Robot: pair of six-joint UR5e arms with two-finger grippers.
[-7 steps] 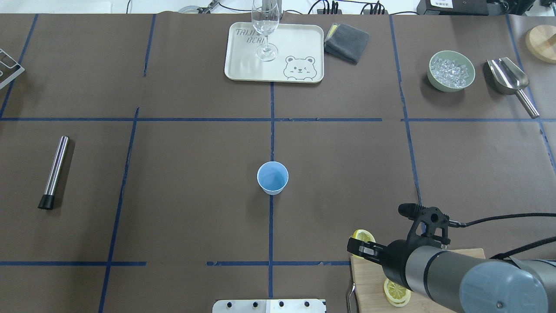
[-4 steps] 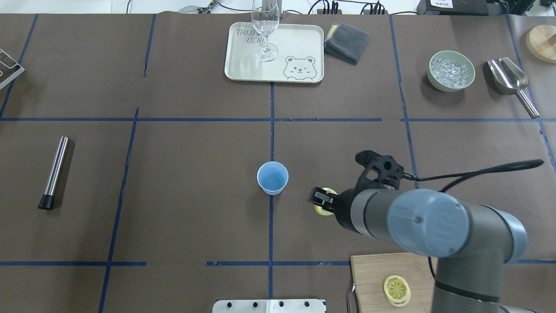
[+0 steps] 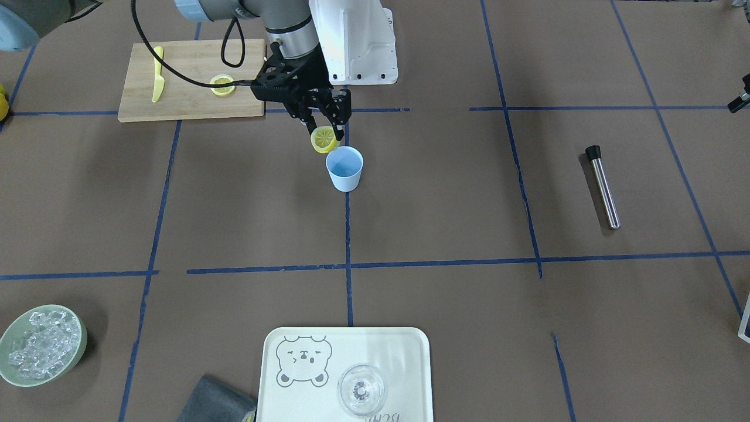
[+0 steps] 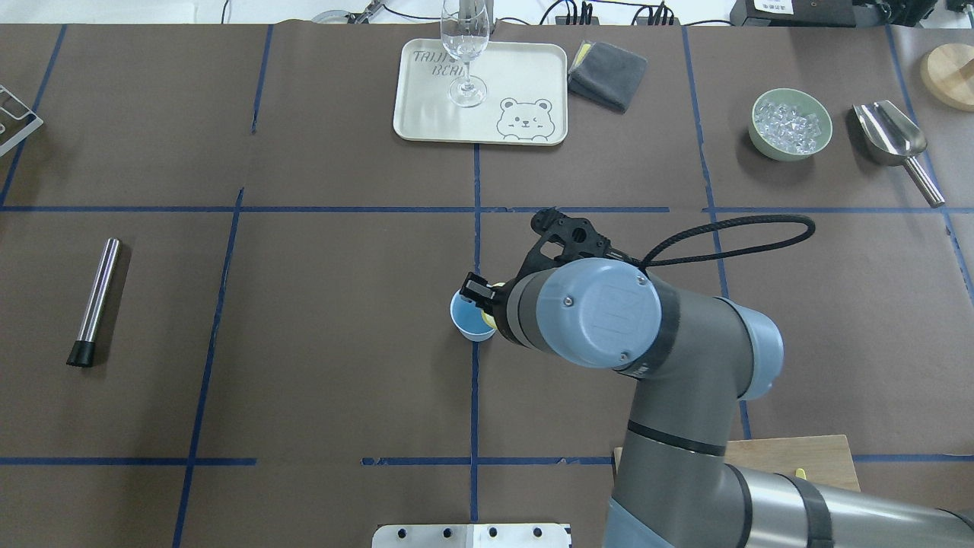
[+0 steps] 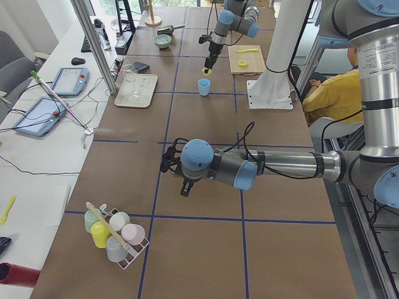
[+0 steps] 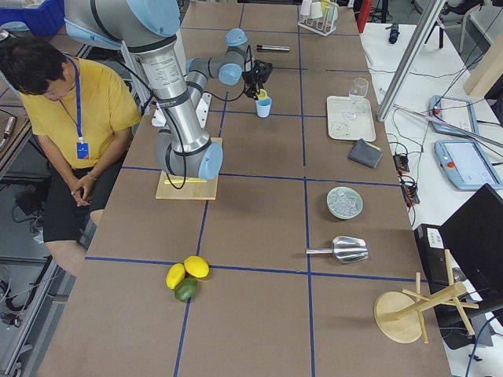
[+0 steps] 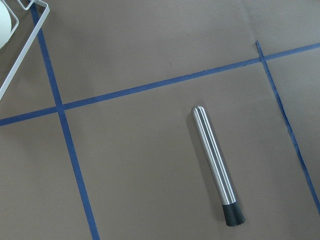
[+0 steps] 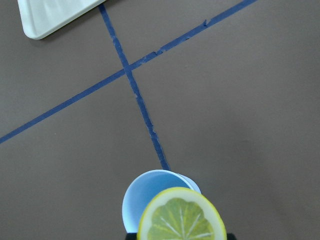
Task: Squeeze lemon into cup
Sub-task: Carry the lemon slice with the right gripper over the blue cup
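Cup [image 3: 344,170] stands on brown tabletop [image 3: 469,205] gridded with blue tape [image 3: 347,234].

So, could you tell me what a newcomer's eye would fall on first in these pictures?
The right gripper holds a lemon slice just above the rim of the blue cup in the middle of the table. A second slice lies on the wooden board near the robot's base.

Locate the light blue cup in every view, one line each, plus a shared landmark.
Front-facing: cup upper centre.
Overhead: cup centre, partly hidden.
Exterior left: cup top centre, far.
Exterior right: cup top centre, far.
Left wrist: not in it.
Right wrist: cup bottom edge, centre.
Landmark: the lemon slice beside its rim.
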